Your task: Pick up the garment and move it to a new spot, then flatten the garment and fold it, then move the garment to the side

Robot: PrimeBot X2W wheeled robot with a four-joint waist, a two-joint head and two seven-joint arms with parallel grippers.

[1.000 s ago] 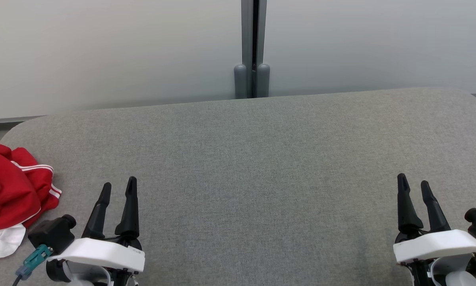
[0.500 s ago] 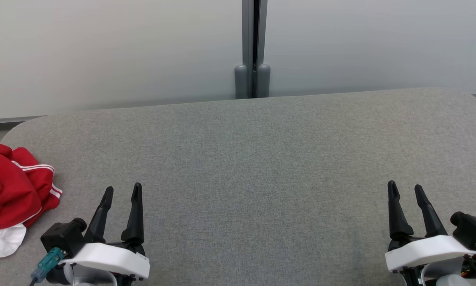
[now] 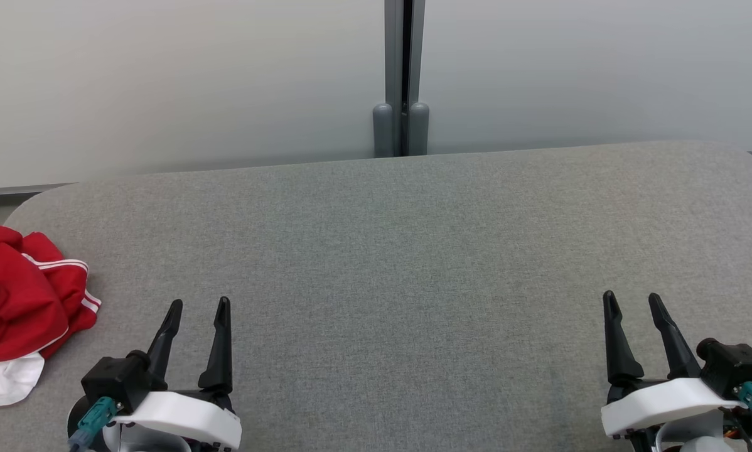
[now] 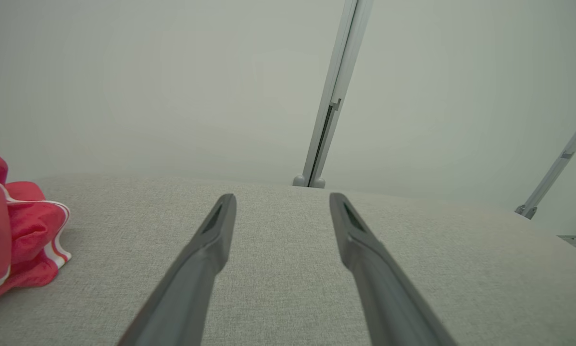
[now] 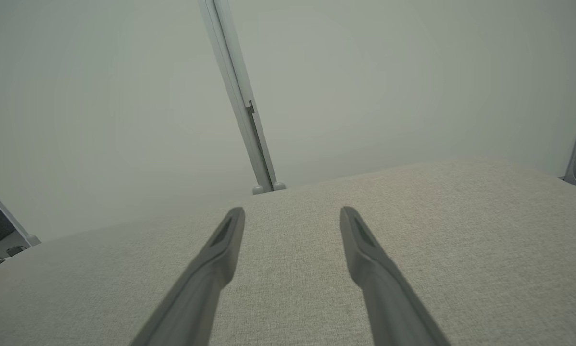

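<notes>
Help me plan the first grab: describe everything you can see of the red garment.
The garment is a red, soft-looking cloth piece with thin white stripes along an edge and a white part showing at its near side. It lies crumpled in a heap, neither flattened nor folded, at the left end of the grey table, partly cut off by the head view's edge. As far as shown, only the table touches it; the open left gripper stands apart.

Garment (image 3: 21, 301) at table (image 3: 382, 251) left edge; post (image 3: 402, 75) behind.
</notes>
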